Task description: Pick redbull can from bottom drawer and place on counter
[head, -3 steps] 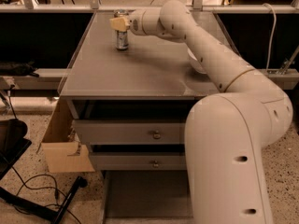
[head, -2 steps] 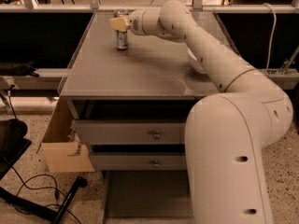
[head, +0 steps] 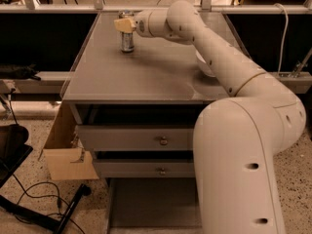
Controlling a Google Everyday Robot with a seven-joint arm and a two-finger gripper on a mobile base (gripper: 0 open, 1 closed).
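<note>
Redbull can upright on counter, slim, dark-silver; hand at its top.

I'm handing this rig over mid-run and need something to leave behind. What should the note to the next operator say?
Gripper: at the upper part of the redbull can, over the far left of the counter. It has let go.
Redbull can: upright on the counter.
Bottom drawer: pulled open, can not in it.
Done: can is out of the drawer and standing on the counter.
Left: withdraw the arm without tipping the can.
</note>
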